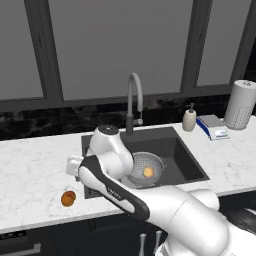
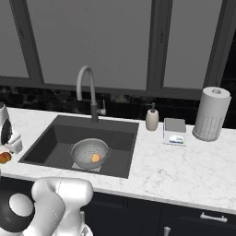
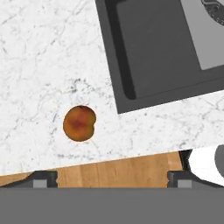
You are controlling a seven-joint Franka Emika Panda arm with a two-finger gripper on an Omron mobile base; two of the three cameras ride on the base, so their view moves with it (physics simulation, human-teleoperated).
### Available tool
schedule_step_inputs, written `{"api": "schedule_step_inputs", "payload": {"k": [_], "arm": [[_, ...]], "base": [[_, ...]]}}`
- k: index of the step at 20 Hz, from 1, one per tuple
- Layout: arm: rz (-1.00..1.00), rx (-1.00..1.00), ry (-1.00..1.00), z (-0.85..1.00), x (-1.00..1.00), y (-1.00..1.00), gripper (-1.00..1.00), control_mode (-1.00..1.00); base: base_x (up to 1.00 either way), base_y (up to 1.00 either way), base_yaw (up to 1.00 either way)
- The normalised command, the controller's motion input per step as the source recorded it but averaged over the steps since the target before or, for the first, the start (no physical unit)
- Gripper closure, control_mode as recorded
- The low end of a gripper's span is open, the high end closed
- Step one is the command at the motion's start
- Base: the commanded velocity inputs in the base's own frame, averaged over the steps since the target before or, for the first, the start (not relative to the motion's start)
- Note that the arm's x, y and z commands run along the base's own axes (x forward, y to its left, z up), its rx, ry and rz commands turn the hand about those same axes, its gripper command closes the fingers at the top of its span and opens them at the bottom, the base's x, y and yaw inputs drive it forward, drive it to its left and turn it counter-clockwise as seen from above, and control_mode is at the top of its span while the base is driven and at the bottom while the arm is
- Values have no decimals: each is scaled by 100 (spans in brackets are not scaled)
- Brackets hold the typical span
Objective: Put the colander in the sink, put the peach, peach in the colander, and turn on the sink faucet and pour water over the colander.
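pincer (image 3: 112, 177) wide apart, above counter (image 3: 35, 65) | peach (image 3: 79, 123) beside sink (image 3: 162, 57)

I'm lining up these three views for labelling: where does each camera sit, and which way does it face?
Left base view: behind the arm's left, facing the sink; arm crosses from lower right.
Right base view: behind its right, facing the same sink; arm at lower left.
Hand view: on the hand, looking down at the counter peach; open tool at bottom.
Shared by both base views: colander, faucet.
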Motion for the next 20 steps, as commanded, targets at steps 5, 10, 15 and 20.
{"api": "schedule_step_inputs", "payload": {"k": [5,10,15,20], "arm": [[-3,0,20,-22,-3,54,-100,-100],[-11,-13,10,-26,9,32,-100,-100],[-10,-13,2,-32,11,20,-100,-100],[-7,-6,1,-41,7,22,-100,-100]], "base": [[0,0,0],[0,0,0],[0,0,0],[0,0,0]]}}
